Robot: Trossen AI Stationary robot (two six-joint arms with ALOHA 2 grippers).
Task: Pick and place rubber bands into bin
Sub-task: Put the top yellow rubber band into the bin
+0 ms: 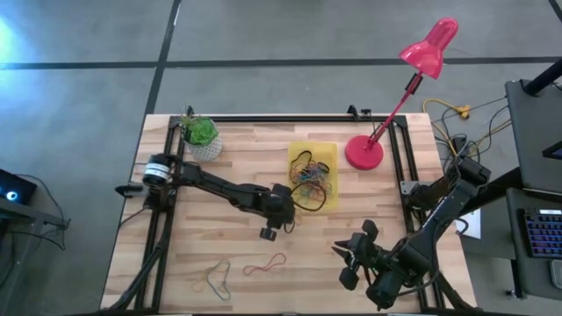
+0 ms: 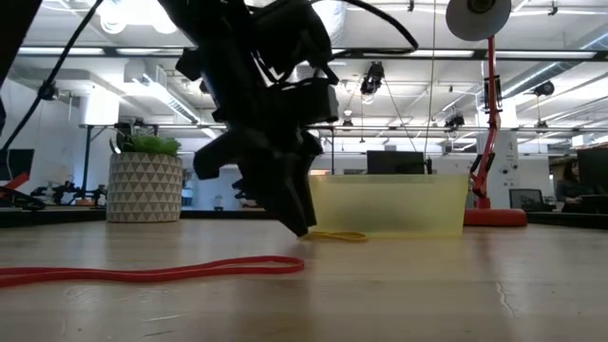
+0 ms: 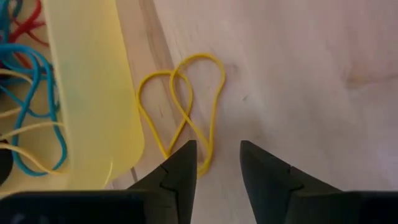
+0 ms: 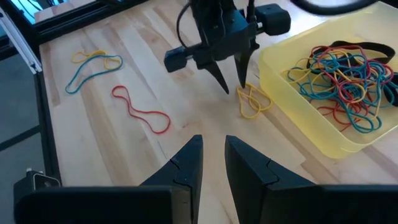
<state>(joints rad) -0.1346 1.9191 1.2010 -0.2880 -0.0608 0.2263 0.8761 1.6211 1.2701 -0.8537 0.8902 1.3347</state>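
One twisted yellow rubber band [image 3: 181, 109] lies on the wood just outside the shallow translucent yellow bin [image 4: 323, 134], its long axis running away from the parted, empty left gripper [image 3: 217, 158], seemingly astride its near end. Right gripper [image 4: 212, 155] waits well apart, slightly open.

Your left gripper [image 3: 217, 163] is sitting open over a twisted yellow band [image 3: 184, 106], one fingertip [image 3: 185, 155] overlapping it, just beside the bin [image 3: 93, 93].
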